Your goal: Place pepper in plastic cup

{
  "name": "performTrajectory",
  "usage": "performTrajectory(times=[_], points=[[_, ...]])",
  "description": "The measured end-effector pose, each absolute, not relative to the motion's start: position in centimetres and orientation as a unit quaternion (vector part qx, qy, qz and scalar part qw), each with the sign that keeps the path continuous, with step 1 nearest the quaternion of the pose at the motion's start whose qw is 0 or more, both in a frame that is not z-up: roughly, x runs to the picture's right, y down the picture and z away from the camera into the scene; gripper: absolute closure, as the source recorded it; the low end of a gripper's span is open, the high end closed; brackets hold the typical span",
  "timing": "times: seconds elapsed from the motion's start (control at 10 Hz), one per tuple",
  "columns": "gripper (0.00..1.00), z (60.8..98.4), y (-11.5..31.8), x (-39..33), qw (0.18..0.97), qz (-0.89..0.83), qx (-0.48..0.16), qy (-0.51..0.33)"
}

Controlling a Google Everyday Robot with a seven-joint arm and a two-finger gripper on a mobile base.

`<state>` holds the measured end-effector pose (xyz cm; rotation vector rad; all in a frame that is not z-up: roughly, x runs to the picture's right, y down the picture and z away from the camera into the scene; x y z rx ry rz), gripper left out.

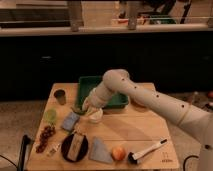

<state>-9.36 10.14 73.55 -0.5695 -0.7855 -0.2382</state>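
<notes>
The whitish plastic cup (95, 115) stands upright on the wooden table (135, 132), just in front of the green tray (103, 90). My gripper (88, 105), at the end of the white arm that reaches in from the right, hangs just above and left of the cup's rim. A small dark green shape, which looks like the pepper (77, 109), shows at the gripper's left side, next to the cup. I cannot tell whether it is held or lies on the table.
A dark grey metal cup (60, 96) stands at the back left and a lime-green cup (50, 115) in front of it. Dark red grapes (45, 136), a blue cloth (70, 121), a black plate (75, 147), an orange fruit (118, 152) and a brush (147, 150) lie along the front.
</notes>
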Motion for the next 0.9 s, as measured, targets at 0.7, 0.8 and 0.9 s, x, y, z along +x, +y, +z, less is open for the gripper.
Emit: performTrajectory(times=[0.7, 0.8, 0.9], points=[[1.0, 74.8, 10.4, -8.0, 0.874, -0.073, -0.271, -0.397], [1.0, 75.0, 10.4, -7.8, 0.872, -0.066, -0.271, -0.402], [1.0, 75.2, 10.5, -7.6, 0.871, -0.062, -0.271, -0.405]])
